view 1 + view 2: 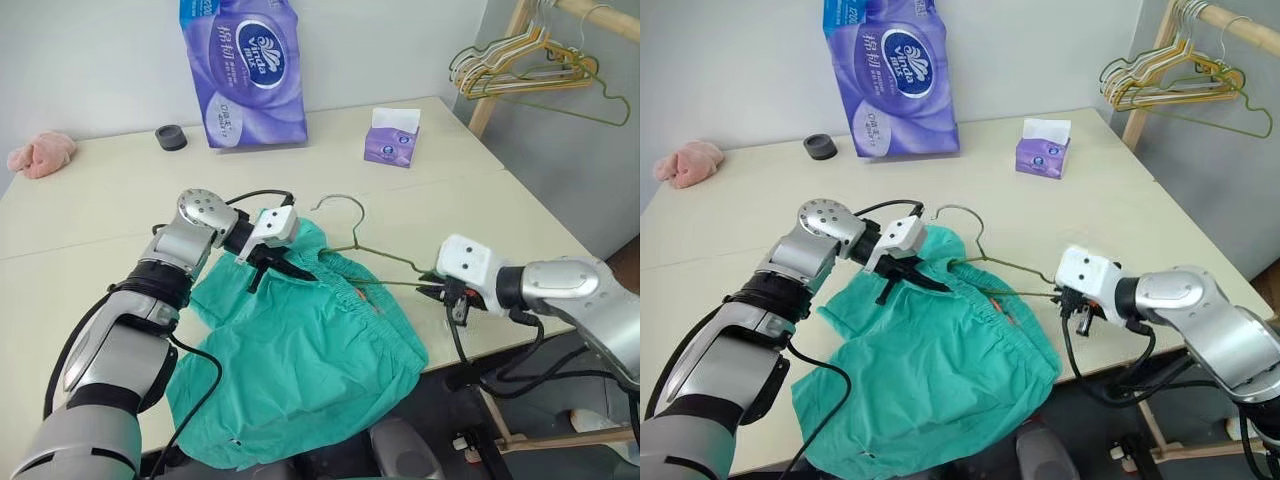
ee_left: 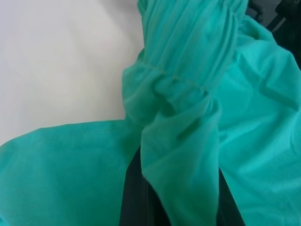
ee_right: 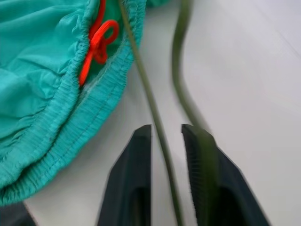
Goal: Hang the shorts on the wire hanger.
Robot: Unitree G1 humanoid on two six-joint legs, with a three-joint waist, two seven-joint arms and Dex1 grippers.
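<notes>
Cream-white bench (image 1: 120, 215) fills the room's near corner, and the work sits at its front edge. On it the left gripper (image 1: 272, 262) has its jaws pressed together on a bunched fold of the shorts (image 1: 300, 360) at the gathered waistband; in the left wrist view the teal cloth is drawn up over the dark fingers. From that pinch the shorts spread toward the robot, their legs spilling over the bench edge. The right gripper (image 3: 167, 134) stands with its jaws parted a little, and the wire hanger (image 1: 385, 258) runs between its fingers (image 3: 131, 174): one strand passes through the gap with bench showing on either side, the other lies against the further finger. I judge that a loose straddle, not a firm clamp.

What the coming move turns on is the hanger's line. Its long axis runs from the right jaws leftward across the bench, the hook (image 1: 340, 205) lying beyond the waistband and the far end of the wire passing into the waistband by the red drawstring (image 3: 96, 42). So the wire lies straight ahead of the right jaws, which are the nearer to it, while the left holds the cloth at the far end. Further off stand a purple tissue pack (image 1: 245, 70), a small tissue box (image 1: 393, 138), a pink cloth (image 1: 42, 153) and a rail of hangers (image 1: 525, 65)
</notes>
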